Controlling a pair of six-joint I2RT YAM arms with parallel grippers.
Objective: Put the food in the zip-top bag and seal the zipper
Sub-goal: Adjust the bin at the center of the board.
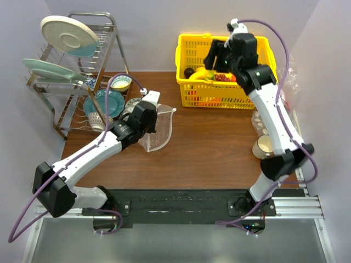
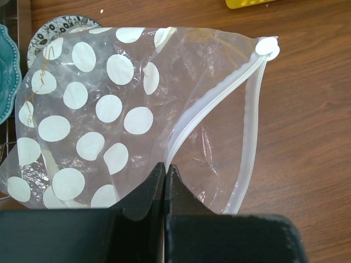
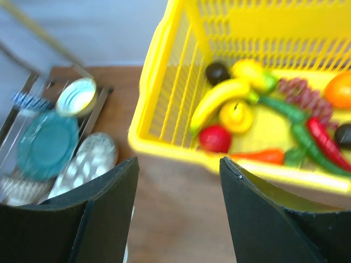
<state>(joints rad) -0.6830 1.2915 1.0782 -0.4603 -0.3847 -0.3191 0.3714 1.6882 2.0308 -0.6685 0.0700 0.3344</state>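
Note:
The zip-top bag (image 2: pixel 164 98) is held up over the brown table, clear with white dots on one side, its mouth gaping. The pale zipper (image 2: pixel 211 98) runs from a white end tab toward my left gripper (image 2: pixel 164 167), which is shut on the bag's mouth edge. The bag also shows in the top view (image 1: pixel 160 129), with the left gripper (image 1: pixel 152 125) at its left side. My right gripper (image 3: pixel 178 164) is open and empty above the near-left corner of the yellow basket (image 3: pixel 164 139). Inside the basket lie a yellow banana (image 3: pixel 219 98), a long dark green vegetable (image 3: pixel 304 139) and a yellow-green fruit (image 3: pixel 251 73).
The basket (image 1: pixel 180 57) stands at the back centre and also holds red grapes (image 3: pixel 300 93), a round orange (image 3: pixel 340 90), a dark fruit (image 3: pixel 216 72) and a red fruit (image 3: pixel 214 138). A dish rack (image 1: pixel 77 82) with plates stands at left. A cup (image 1: pixel 264 146) and crumpled plastic (image 1: pixel 288 82) sit at right.

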